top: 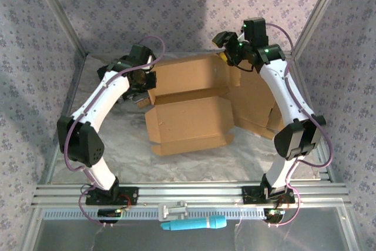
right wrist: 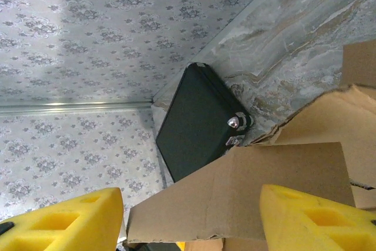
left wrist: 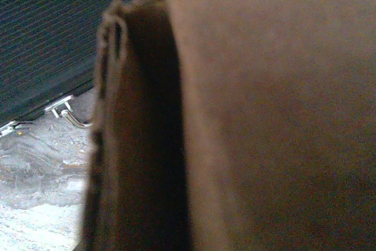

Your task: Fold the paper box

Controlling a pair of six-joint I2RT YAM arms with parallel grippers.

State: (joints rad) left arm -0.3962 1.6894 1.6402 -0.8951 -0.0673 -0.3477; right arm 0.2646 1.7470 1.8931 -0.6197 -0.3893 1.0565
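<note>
Paper box (top: pixel 191 119) sits partly open on the marbled table (top: pixel 194 163), toward the back and between the two arms, its brown panels spread with one wall raised at the rear and another leaning to the right. From my remote station I read the left gripper (top: pixel 144 80) as clenched at the box's left edge. Its wrist camera is pressed so close to the cardboard that I judge it is pinching that side panel, though its fingers are out of sight. The right gripper (right wrist: pixel 194 221) is released, its yellow fingers (right wrist: pixel 317 216) standing wide apart on either side of an upright flap (right wrist: pixel 247 192) at the box's far right corner. The step in hand looks to me like catching this flap to fold it inward. To do it well I would centre the flap deep between the pads before closing, and keep the left side anchored so the box does not slide. Then I would swing the flap along its crease rather than pull it, since thin cardboard buckles easily. My count is one box, two arms, two grippers and two yellow fingers in the right wrist view. One black case (right wrist: pixel 194 121) rests against the patterned back wall, and one teal tool (top: pixel 194 224) lies by the near rail.
</note>
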